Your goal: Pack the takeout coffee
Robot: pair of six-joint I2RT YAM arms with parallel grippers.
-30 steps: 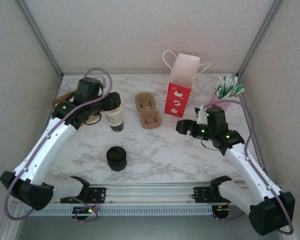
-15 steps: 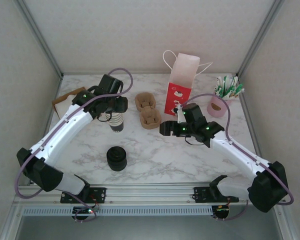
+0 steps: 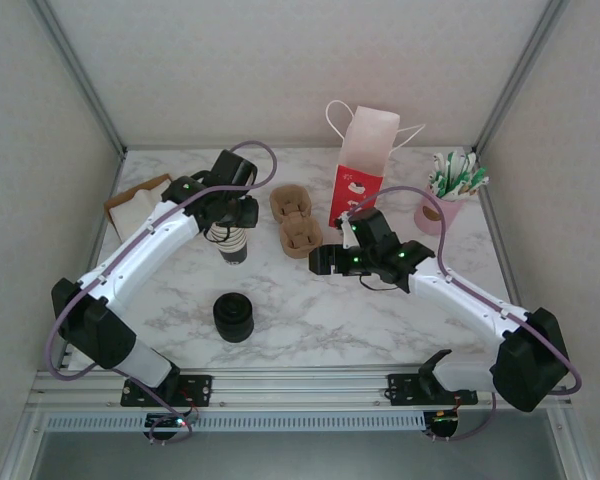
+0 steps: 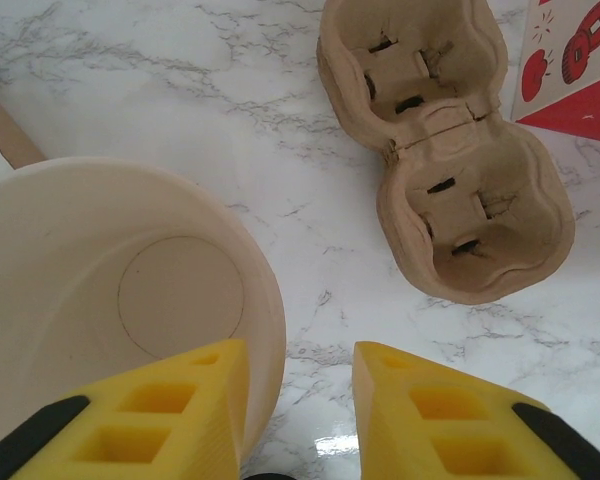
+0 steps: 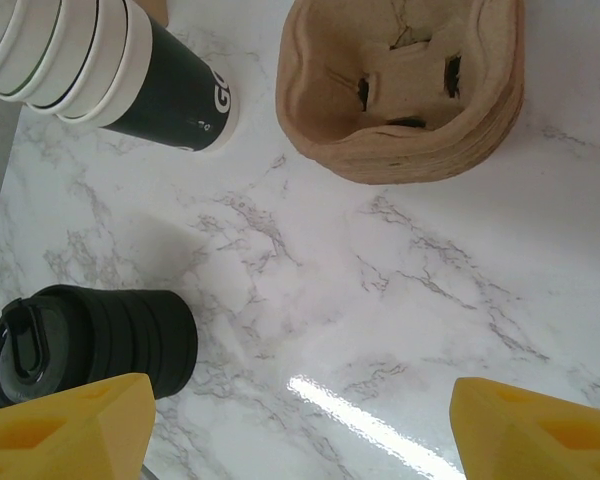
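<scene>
Cream cup (image 4: 130, 300) tops the cup stack (image 3: 231, 240), left of the cardboard carrier (image 3: 296, 222); left tool (image 4: 300, 355) straddles its rim, part-spread, outer finger clear. Right tool (image 5: 300, 430) gapes wide above the marble surface (image 5: 380, 300)

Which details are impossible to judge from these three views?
Top view: the left gripper covers the upper end of the cup stack, so the number of cups is hidden.
Left wrist view: one of the fingers hides the wall of the top cup, so contact there is unclear.
Right wrist view: the corner cuts off the cup stack; the print on the dark cup turns partly away.
Top view: the walls of the paper bag hide its inside.
</scene>
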